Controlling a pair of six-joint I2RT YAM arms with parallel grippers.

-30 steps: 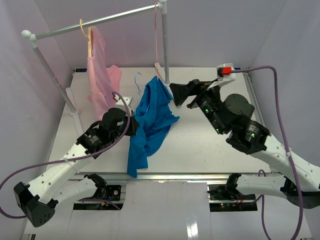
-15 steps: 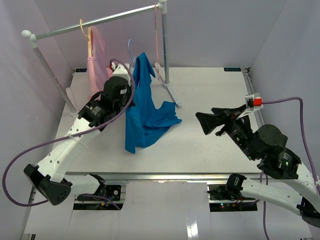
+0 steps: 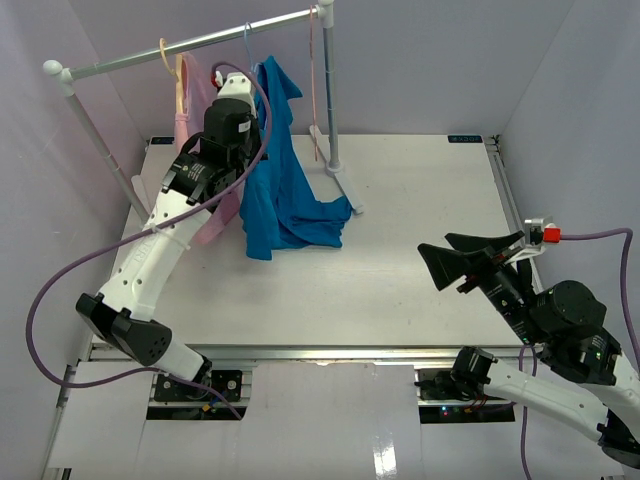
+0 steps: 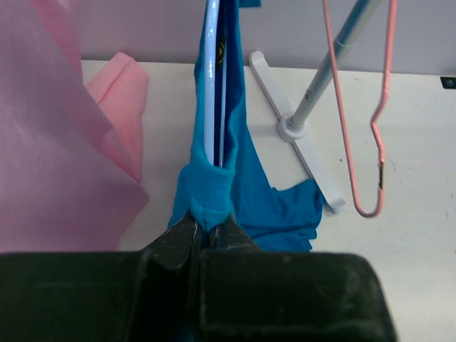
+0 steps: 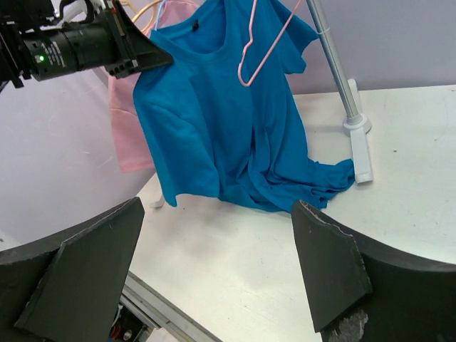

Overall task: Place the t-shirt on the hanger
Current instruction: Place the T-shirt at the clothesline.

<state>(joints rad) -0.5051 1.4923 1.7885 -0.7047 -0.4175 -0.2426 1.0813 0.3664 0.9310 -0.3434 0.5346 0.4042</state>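
Change over the last sec: L arm is swinging up off the bench [image 3: 420,200] toward the rail [image 3: 200,43], taking the t-shirt [image 3: 275,170] w/ it. L fingers [image 4: 194,229] are staying clamped together on a fold of blue cloth plus the hanger [image 4: 211,85] wire, which is running straight up and away from the tips. Most of the t-shirt is now hanging below and R of the L fingers, shoulders spread. Only its hem is still pooling on the bench by the rack foot [image 3: 345,190]. Pink garment [image 4: 50,142] is sitting just L of the tips, pink hanger [image 4: 377,142] well off to the R. R fingers [image 3: 452,265] are pulling back to the near R, spread wide, holding nothing, well apart from the cloth.

Meaning, imo: threading looks done and R arm is getting out of the way. Can't tell yet if the hook is catching the rail.
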